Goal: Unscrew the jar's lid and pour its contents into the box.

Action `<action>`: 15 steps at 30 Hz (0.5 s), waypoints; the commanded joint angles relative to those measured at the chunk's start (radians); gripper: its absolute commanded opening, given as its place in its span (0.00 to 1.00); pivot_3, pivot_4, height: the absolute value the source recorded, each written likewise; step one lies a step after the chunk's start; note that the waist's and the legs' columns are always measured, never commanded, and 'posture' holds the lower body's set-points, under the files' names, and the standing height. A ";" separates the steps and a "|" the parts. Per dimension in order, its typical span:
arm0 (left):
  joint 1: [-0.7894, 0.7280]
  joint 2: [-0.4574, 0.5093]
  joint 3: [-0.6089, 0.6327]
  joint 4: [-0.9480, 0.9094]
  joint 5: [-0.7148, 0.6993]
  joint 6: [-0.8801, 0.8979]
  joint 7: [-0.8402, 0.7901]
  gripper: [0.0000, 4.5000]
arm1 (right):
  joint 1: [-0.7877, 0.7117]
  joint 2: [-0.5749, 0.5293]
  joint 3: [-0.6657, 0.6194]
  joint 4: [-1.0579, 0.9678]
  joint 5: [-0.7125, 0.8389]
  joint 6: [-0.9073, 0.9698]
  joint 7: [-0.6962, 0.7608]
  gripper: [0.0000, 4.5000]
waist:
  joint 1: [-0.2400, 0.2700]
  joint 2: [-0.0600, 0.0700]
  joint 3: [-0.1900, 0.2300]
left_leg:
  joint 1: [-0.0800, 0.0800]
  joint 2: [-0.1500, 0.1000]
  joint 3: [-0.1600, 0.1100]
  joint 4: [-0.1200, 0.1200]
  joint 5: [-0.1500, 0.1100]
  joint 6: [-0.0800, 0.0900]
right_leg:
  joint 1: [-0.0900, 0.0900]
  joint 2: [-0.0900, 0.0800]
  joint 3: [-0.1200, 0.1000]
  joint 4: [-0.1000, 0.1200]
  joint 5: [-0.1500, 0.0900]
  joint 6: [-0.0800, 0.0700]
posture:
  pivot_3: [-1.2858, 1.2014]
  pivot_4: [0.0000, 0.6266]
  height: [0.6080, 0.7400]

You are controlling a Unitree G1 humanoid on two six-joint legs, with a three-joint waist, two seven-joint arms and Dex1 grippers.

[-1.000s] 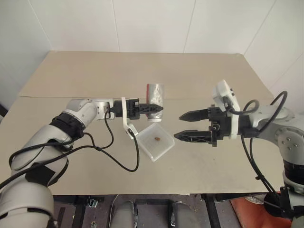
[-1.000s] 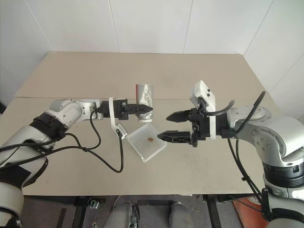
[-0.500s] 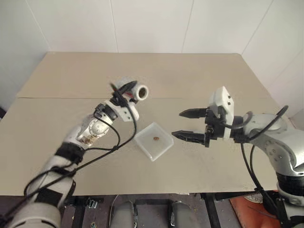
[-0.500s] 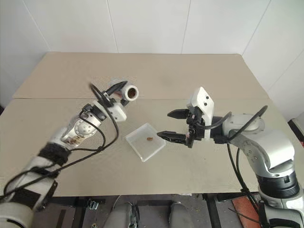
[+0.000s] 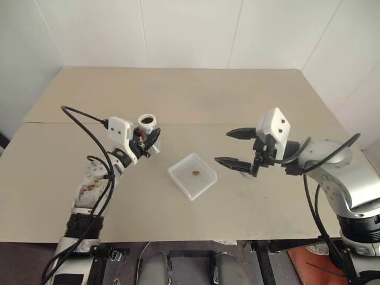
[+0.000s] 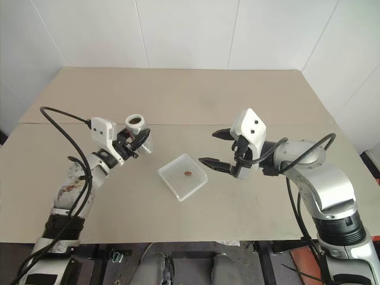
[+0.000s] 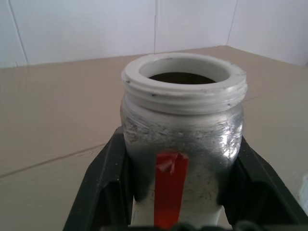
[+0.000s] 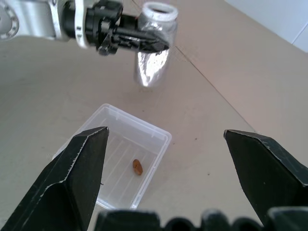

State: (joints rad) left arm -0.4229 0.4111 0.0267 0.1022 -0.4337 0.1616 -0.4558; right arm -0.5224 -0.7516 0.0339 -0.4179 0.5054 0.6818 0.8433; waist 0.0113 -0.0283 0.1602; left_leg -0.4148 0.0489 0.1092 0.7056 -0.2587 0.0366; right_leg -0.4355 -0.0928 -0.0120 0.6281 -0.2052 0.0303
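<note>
My left gripper (image 5: 146,141) is shut on the jar (image 5: 147,122), a silvery jar with a red mark held upright with its dark mouth up and no cap on, left of the box. In the left wrist view the fingers (image 7: 103,185) clamp the jar (image 7: 183,139) on both sides. The box (image 5: 183,180), a clear shallow tray, lies on the table's middle with the contents (image 5: 195,173), one small brown lump, inside. My right gripper (image 5: 223,146) hovers open just right of the box, nothing between its fingers (image 8: 72,178). The lid is partly in view beneath my right gripper.
The beige table (image 5: 196,95) has a seam (image 5: 59,123) running across it and white walls behind. A black cable (image 5: 83,116) loops up from my left arm. The table's front edge (image 5: 196,242) lies close below the box.
My left arm has swung back to the left, taking the jar away from above the box and turning it mouth up. The right gripper rolled at the wrist and edged towards the box.
</note>
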 commanded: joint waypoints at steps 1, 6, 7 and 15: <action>-0.009 -0.031 0.016 0.045 0.055 -0.117 -0.026 0.43 | 0.001 -0.001 -0.020 -0.025 -0.002 -0.021 -0.001 0.99 | 0.000 0.000 0.000 | 0.000 0.000 0.000 0.000 0.000 0.000 | 0.000 0.000 0.000 0.000 0.000 0.000 | 0.52 0.24 1.00; 0.003 -0.045 -0.006 0.121 0.137 -0.166 -0.041 0.43 | 0.003 0.001 -0.015 -0.037 -0.004 -0.016 0.001 0.99 | 0.000 0.000 0.000 | 0.000 0.000 0.000 0.000 0.000 0.000 | 0.000 0.000 0.000 0.000 0.000 0.000 | 0.52 0.24 1.00; 0.008 -0.045 -0.007 0.125 0.148 -0.166 -0.044 0.43 | 0.003 0.001 -0.014 -0.038 -0.004 -0.015 0.001 0.99 | 0.000 0.000 0.000 | 0.000 0.000 0.000 0.000 0.000 0.000 | 0.000 0.000 0.000 0.000 0.000 0.000 | 0.52 0.24 1.00; 0.093 -0.026 0.021 0.036 0.153 -0.134 -0.067 0.93 | 0.004 0.003 0.000 -0.044 -0.014 -0.018 0.009 1.00 | -0.002 0.000 0.000 | 0.000 0.000 0.000 0.000 0.000 0.000 | 0.000 0.000 0.000 0.000 0.000 0.000 | 0.52 0.24 1.00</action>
State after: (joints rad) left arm -0.3344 0.3697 0.0227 0.2097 -0.2725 0.0214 -0.5168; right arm -0.5136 -0.7470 0.0370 -0.4236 0.4924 0.6818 0.8481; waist 0.0094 -0.0281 0.1601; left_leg -0.4147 0.0495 0.1088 0.7054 -0.2590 0.0371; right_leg -0.4358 -0.0929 -0.0118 0.6281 -0.2051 0.0301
